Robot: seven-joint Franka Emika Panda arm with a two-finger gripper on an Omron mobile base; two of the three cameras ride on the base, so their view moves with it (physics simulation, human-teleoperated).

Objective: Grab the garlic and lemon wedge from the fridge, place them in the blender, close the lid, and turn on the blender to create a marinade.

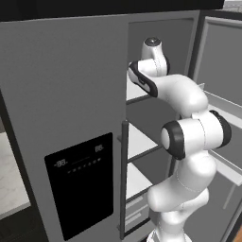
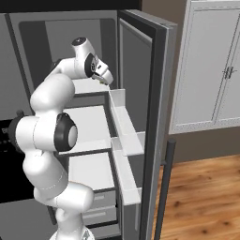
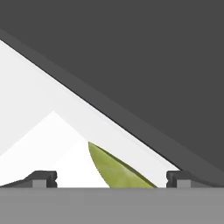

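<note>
Reaching into the open fridge (image 1: 66, 94) in the left base view, the arm is bending over the upper white shelf (image 1: 134, 92); the left door w/ black display panel (image 1: 80, 184) is sitting shut.

Right base view: end effector (image 2: 107, 78) is hanging just above that upper shelf, near its front edge, right door (image 2: 145, 117) standing wide open.

Hand view: end effector fingertips (image 3: 43, 178) are standing wide apart, gripping nothing, w/ a yellow-green lemon wedge (image 3: 118, 168) lying on the white shelf between them, closer to the right tip.

A yellow-green lemon wedge (image 3: 119, 170) lies directly on the white fridge shelf (image 3: 39, 105), toward six o'clock in the hand view.
</note>
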